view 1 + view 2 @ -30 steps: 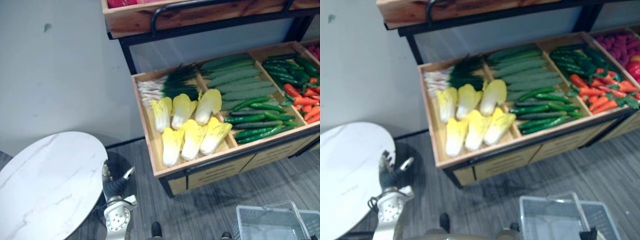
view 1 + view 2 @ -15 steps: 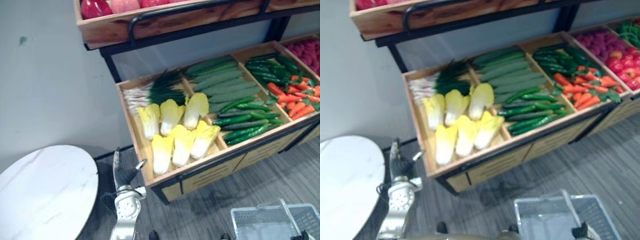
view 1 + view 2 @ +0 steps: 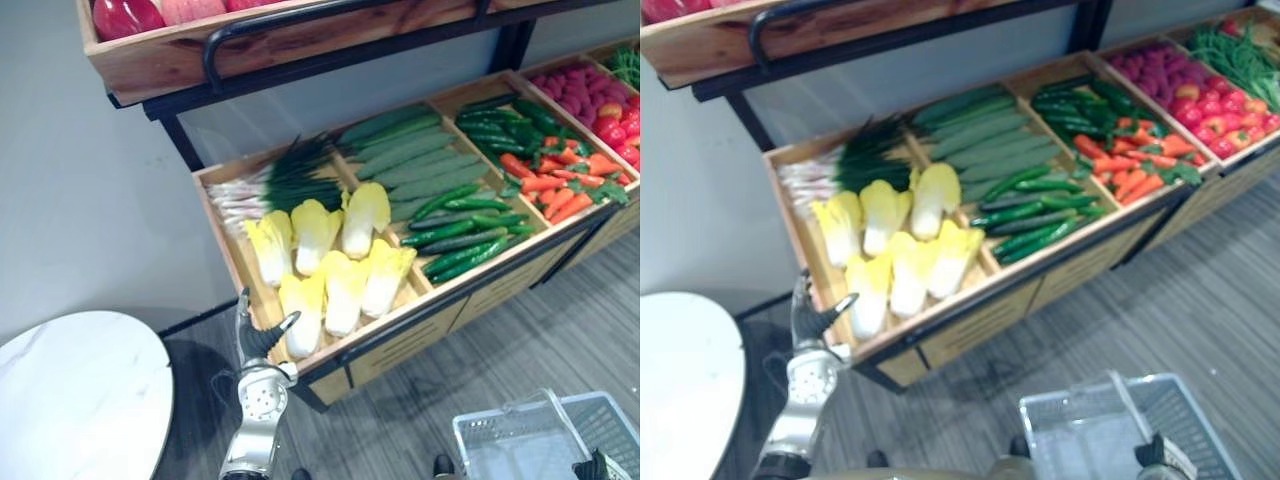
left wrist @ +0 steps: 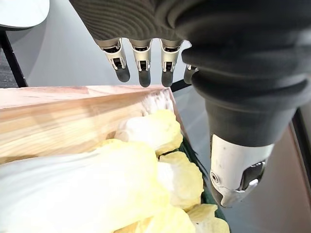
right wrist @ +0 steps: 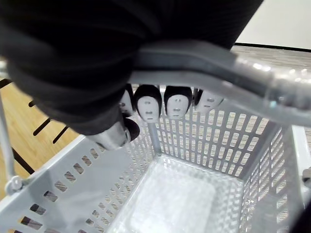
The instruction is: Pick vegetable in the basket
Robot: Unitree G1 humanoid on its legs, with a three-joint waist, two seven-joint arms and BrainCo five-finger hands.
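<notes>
Several yellow-white napa cabbages (image 3: pixel 330 262) lie in the left compartment of a wooden produce crate (image 3: pixel 228 225). My left hand (image 3: pixel 256 336) is open, fingers straight, at the crate's front-left corner, right beside the nearest cabbage (image 3: pixel 302 311). In the left wrist view its fingers (image 4: pixel 141 58) hover above the cabbages (image 4: pixel 87 194) and the crate wall (image 4: pixel 58 116), touching nothing. My right hand (image 5: pixel 148 104) is shut on the grey handle (image 5: pixel 218 73) of an empty grey plastic basket (image 3: pixel 500 448) held low at the lower right.
The crate also holds spring onions (image 3: pixel 265 185), cucumbers (image 3: pixel 420 165), green peppers (image 3: pixel 465 235), carrots (image 3: pixel 550 190) and red produce (image 3: pixel 590 95). An upper shelf (image 3: pixel 260 45) with a black rail overhangs it. A round white marble table (image 3: pixel 75 400) stands at the lower left.
The camera has swung right. My left hand has moved from beside the table to the crate's front-left corner, close to the cabbages. The right hand still holds the basket.
</notes>
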